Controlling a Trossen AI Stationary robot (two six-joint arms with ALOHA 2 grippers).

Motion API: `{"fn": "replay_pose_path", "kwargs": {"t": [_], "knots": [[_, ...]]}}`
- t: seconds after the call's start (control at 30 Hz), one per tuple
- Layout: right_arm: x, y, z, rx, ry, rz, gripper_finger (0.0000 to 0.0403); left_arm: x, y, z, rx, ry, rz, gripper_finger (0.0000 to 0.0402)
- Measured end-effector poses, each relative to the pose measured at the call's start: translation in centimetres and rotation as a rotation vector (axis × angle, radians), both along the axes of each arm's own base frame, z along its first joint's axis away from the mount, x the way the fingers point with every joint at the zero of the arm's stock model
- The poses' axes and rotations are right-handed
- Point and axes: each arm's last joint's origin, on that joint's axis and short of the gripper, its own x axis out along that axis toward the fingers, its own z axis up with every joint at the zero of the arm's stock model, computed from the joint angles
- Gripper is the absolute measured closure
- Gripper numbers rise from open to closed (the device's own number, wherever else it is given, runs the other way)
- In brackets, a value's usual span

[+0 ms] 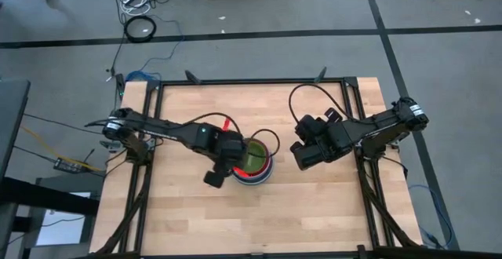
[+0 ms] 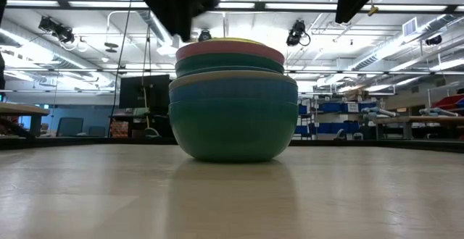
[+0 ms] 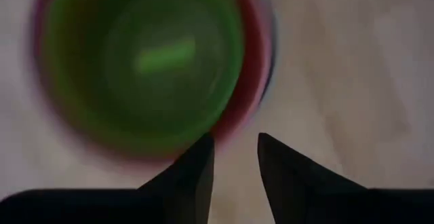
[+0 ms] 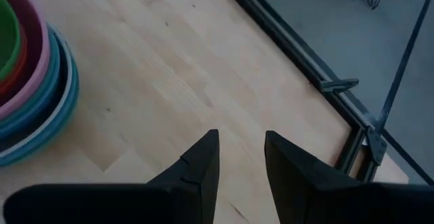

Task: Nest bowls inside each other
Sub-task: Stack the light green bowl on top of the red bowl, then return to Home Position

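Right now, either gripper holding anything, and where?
Nothing held. Left gripper is over the bowl stack, fingers apart and empty; right gripper is empty over bare table.

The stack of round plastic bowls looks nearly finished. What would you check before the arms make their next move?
1. Stack of round plastic bowls sits level on the wooden table: ok, rims look even in the low view.
2. Lime green bowl is seated as the innermost one: ok.
3. Left gripper has let go: ok, its fingers are apart with nothing between them, just over the stack's rim.
4. Right gripper is clear of the stack: ok, it hovers beside it over bare table, holding nothing.
5. No loose bowls left elsewhere on the table: ok in the high view.
6. Left gripper has room to lift without nudging the rim: cannot tell.
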Motion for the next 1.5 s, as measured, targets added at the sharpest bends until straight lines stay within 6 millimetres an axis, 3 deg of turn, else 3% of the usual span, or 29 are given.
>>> {"fn": "replay_pose_path", "kwargs": {"t": [0.07, 0.17, 0.33, 0.4, 0.47, 0.53, 0.6, 0.7, 0.83, 0.97, 1.1, 1.23, 1.4, 1.5], "knots": [[0.0, 0.0, 0.1, -0.025, -0.013, -0.001, 0.0297, -1.3, 0.4, 2.1, 0.055, 0.032, 0.039, 0.0278], [0.4, 0.4, 0.3, -0.150, -0.044, 0.076, 0.0296, -4.5, 1.4, 7.4, 0.083, -0.089, 0.094, 0.0280], [1.1, 2.6, 1.3, -0.485, -0.136, 0.228, 0.0297, -14.9, 3.6, 17.7, -0.012, -0.658, 0.248, 0.0287], [1.4, 3.8, 1.8, -0.621, -0.163, 0.265, 0.0296, -18.7, 4.4, 20.3, -0.092, -0.915, 0.285, 0.0288], [1.9, 4.6, 2.9, -0.746, -0.270, 0.196, 0.0296, -21.8, 4.9, 21.3, -0.115, -1.085, 0.268, 0.0289], [2.5, 4.0, 5.0, -0.721, -0.298, 0.161, 0.0296, -23.4, 5.2, 21.2, -0.095, -1.204, 0.248, 0.0289], [3.6, 2.0, 7.6, -0.575, -0.312, 0.199, 0.0297, -23.3, 5.4, 20.5, -0.031, -1.289, 0.249, 0.0289], [6.4, 0.1, 10.5, -0.348, -0.462, 0.536, 0.0296, -21.7, 5.3, 18.6, 0.074, -1.334, 0.203, 0.0289], [8.7, -2.7, 13.9, -0.157, -0.923, 1.106, 0.0296, -20.3, 5.5, 16.2, 0.099, -1.315, 0.211, 0.0289], [8.1, -8.1, 16.0, -0.089, -1.104, 1.201, 0.0297, -19.0, 6.4, 14.6, 0.151, -1.311, 0.272, 0.0289], [5.7, -13.6, 17.5, 0.046, -1.075, 1.265, 0.0297, -19.0, 8.0, 14.1, 0.159, -1.306, 0.324, 0.0289], [0.9, -16.3, 18.9, 0.053, -0.982, 1.242, 0.0297, -22.5, 8.7, 14.3, 0.140, -1.323, 0.409, 0.0291], [-5.4, -14.5, 19.3, 0.012, -0.883, 1.204, 0.0297, -28.2, 7.8, 13.8, 0.054, -1.341, 0.483, 0.0306], [-6.7, -12.7, 17.4, 0.007, -0.866, 1.211, 0.0296, -29.9, 7.4, 12.1, -0.047, -1.359, 0.535, 0.0319]]}}
